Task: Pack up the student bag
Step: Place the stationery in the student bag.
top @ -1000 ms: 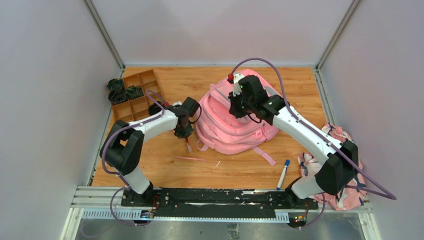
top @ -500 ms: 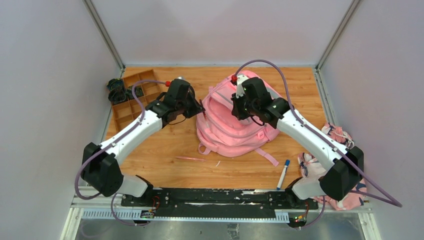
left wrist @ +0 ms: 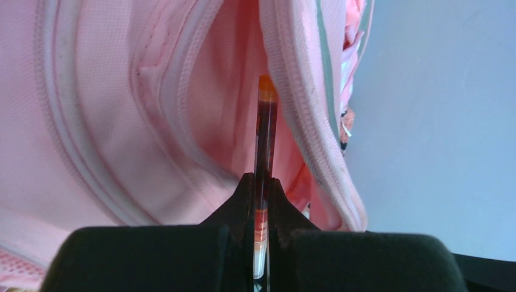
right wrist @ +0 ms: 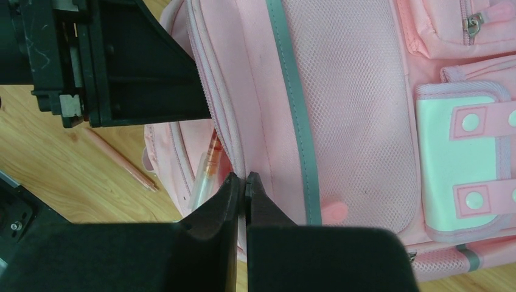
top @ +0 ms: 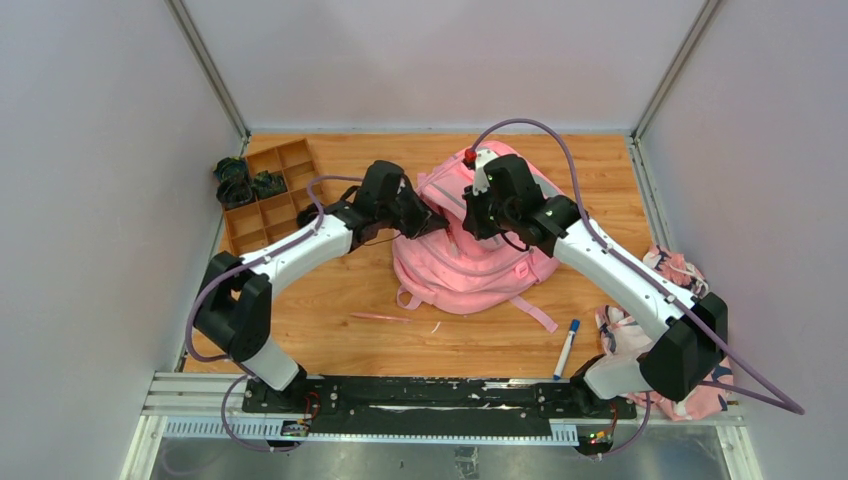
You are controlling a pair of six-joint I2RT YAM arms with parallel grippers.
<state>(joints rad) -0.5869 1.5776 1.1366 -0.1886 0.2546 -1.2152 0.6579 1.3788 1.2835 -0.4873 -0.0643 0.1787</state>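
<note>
Pink fabric student bag (top: 470, 265), slim translucent pen (left wrist: 266, 134)

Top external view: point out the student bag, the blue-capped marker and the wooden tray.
student bag (top: 470, 270): top external view, pink front panel.
blue-capped marker (top: 566, 349): top external view, white barrel.
wooden tray (top: 273, 212): top external view, bare compartment floor.

The pen (left wrist: 266, 121) in my black left tool (left wrist: 261, 182) is clear, dark red and orange. The student bag (top: 470, 265) is pink, grey-trimmed, with a white patch (right wrist: 453, 164); the counter (top: 480, 340) is honey-brown wood.
</note>
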